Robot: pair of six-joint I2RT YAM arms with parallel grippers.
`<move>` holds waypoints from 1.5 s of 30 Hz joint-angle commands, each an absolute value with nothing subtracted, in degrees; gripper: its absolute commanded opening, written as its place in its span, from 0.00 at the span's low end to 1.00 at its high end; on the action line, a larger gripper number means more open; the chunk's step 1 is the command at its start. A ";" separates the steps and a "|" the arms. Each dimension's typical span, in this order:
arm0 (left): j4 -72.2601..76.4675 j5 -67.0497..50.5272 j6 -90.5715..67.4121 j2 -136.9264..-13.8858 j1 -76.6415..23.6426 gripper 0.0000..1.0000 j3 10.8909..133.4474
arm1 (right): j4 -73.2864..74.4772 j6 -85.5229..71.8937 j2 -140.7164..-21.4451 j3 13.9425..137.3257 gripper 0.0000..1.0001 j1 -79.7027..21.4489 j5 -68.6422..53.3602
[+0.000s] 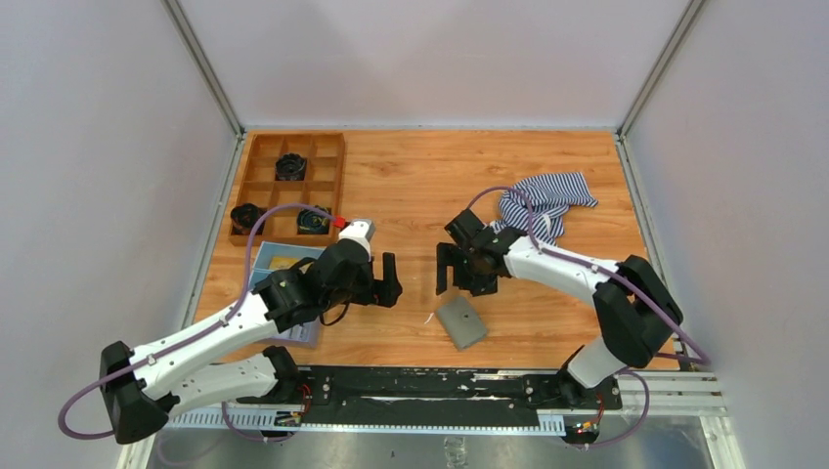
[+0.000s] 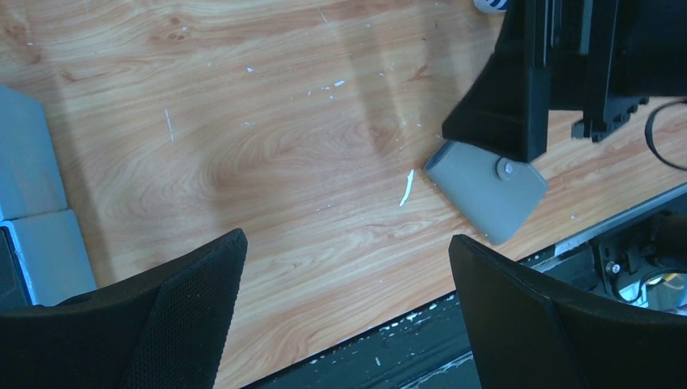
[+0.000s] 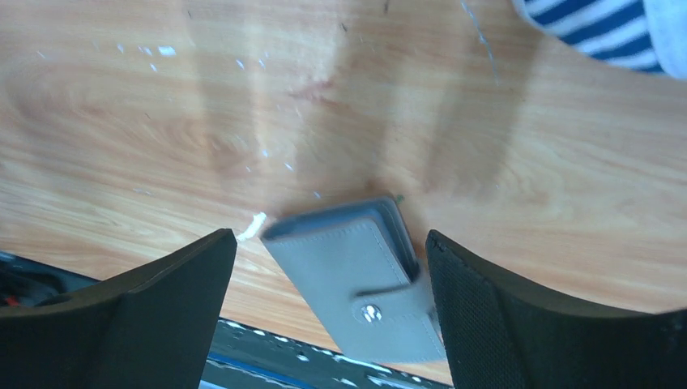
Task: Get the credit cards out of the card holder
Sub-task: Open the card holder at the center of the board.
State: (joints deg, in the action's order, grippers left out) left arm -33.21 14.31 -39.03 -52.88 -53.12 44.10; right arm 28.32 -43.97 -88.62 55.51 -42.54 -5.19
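Two arms reach over the wooden table point(image 1: 411, 181), and you see much of it only past them. A striped cloth point(image 1: 547, 200) lies bunched at the far right, partly behind the right arm's cable; a compartmented wooden tray point(image 1: 256, 186) sits far left, its dark contents too small to identify. The left arm covers most of the blue tray point(image 1: 256, 281), so you cannot read what is in it. Your left gripper point(image 2: 344, 259) is spread wide with nothing between its fingers, well apart from the card holder point(image 1: 461, 323). Your right gripper point(image 3: 330, 237) is also spread, straddling the holder's far end; whether a finger touches it is unclear. The holder lies flat near the table's near edge, closed by its snap tab point(image 3: 371, 313), so the credit cards stay hidden. A white scrap point(image 2: 407, 188) lies just beside it.
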 commanded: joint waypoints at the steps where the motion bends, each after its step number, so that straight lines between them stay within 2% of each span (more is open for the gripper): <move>1: -33.35 16.38 -42.88 -51.49 -53.44 1.00 44.42 | 36.68 -38.78 -83.91 53.71 0.91 -47.17 5.75; 3: -32.59 15.53 -43.82 -51.82 -53.44 1.00 44.10 | 36.31 -37.32 -81.48 51.24 0.89 -49.27 6.50; 7: -30.42 13.54 -45.46 -53.13 -53.44 1.00 43.58 | 36.78 -33.79 -78.51 48.83 0.73 -54.35 8.15; 10: -28.54 11.89 -46.10 -54.59 -53.44 1.00 43.04 | 36.70 -32.76 -77.68 48.75 0.70 -56.84 8.96; 13: -26.79 10.03 -46.44 -56.18 -53.43 1.00 42.66 | 36.53 -32.31 -79.06 49.51 0.64 -57.84 10.74; 19: -24.23 6.91 -47.16 -58.78 -53.44 1.00 42.72 | 35.78 -32.20 -82.97 50.79 0.44 -58.18 14.67; 29: -23.09 5.80 -48.33 -60.36 -53.44 1.00 41.84 | 33.98 -33.11 -84.09 49.37 0.44 -58.42 14.37; 33: -22.96 5.96 -48.43 -60.90 -53.44 1.00 42.00 | 32.98 -32.87 -83.07 49.76 0.56 -59.50 13.60; 35: -22.83 5.98 -48.43 -61.06 -53.44 1.00 42.09 | 32.87 -32.95 -83.40 50.08 0.56 -59.99 14.07; 41: -22.76 5.55 -48.60 -61.04 -53.44 1.00 41.93 | 33.22 -34.09 -84.81 49.54 0.29 -60.03 16.45; 45: -22.85 5.32 -48.60 -61.16 -53.44 1.00 41.84 | 33.41 -34.06 -84.16 49.31 0.03 -60.02 16.97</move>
